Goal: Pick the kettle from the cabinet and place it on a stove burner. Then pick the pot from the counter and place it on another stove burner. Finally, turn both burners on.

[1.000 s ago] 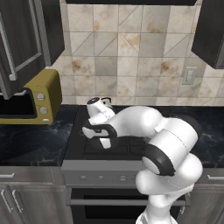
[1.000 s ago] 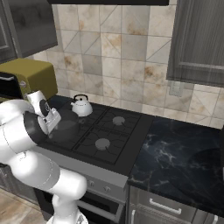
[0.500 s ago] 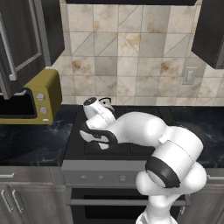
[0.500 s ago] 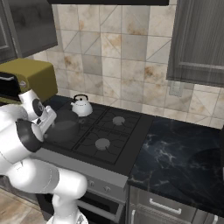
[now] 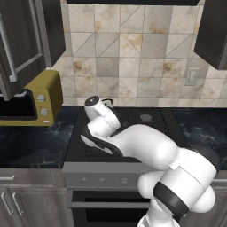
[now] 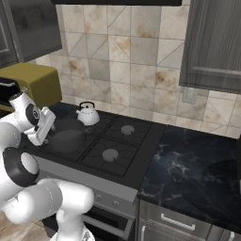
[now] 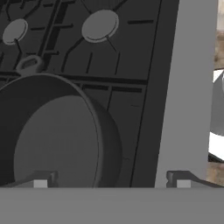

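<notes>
So the kettle (image 6: 88, 114) is sitting on the back-left burner of the cooktop (image 6: 136, 141), up against the tile wall, and the pot (image 7: 52, 133) is on the front-left burner, right in front of it. Both look settled and upright. The gripper (image 7: 111, 179) hangs just off the pot on the stove's front side, jaws spread wide with nothing between them. In the hand view one tip is over the pot's near rim and the other is out over the grey front strip of the stove.

My read is the placing part is done and the knobs (image 5: 103, 180) along the front panel are what's left. That's where I'd worry:

- The arm is bunched up low over the front-left corner, and the hand is really close to the pot. Swinging down toward the knobs could clip the rim or the side handle (image 7: 29, 64) and shove the pot off its burner, maybe into the kettle behind it.
- There's a row of similar little knobs and I can't tell which one drives which burner from here. Turning the wrong one lights an empty burner.
- Wide-open fingers on a small round knob could slip instead of turning it.
</notes>
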You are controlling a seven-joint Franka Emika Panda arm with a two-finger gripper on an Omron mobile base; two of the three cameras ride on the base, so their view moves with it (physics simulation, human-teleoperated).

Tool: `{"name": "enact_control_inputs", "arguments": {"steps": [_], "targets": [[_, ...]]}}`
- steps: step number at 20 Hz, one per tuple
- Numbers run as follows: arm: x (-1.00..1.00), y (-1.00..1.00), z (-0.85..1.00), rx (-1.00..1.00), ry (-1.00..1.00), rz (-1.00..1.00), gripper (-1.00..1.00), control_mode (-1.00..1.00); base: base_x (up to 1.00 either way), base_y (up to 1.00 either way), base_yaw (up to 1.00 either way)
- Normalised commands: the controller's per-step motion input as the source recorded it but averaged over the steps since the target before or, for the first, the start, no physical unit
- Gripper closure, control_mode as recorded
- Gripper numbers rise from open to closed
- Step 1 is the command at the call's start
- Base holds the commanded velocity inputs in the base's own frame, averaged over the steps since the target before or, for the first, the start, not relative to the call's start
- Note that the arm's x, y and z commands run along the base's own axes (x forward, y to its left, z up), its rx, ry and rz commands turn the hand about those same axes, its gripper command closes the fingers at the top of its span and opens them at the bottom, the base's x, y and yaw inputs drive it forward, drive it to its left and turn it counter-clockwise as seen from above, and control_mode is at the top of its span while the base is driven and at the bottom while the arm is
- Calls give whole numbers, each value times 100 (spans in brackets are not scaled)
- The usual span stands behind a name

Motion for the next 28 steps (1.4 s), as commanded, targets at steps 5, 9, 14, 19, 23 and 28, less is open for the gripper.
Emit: {"name": "enact_control_inputs", "arguments": {"steps": [5,9,14,19,23,28], "targets": [[-38,4,8,0,-10,8,-100,-100,0,0,0],[-45,4,2,0,-11,9,-100,-100,0,0,0],[-54,4,2,-1,-14,8,-100,-100,0,0,0],[-57,8,0,-2,-12,7,-100,-100,0,0,0],[-47,0,-8,0,0,6,-100,-100,0,0,0],[-44,4,-14,-1,0,4,-100,-100,0,0,0]]}}
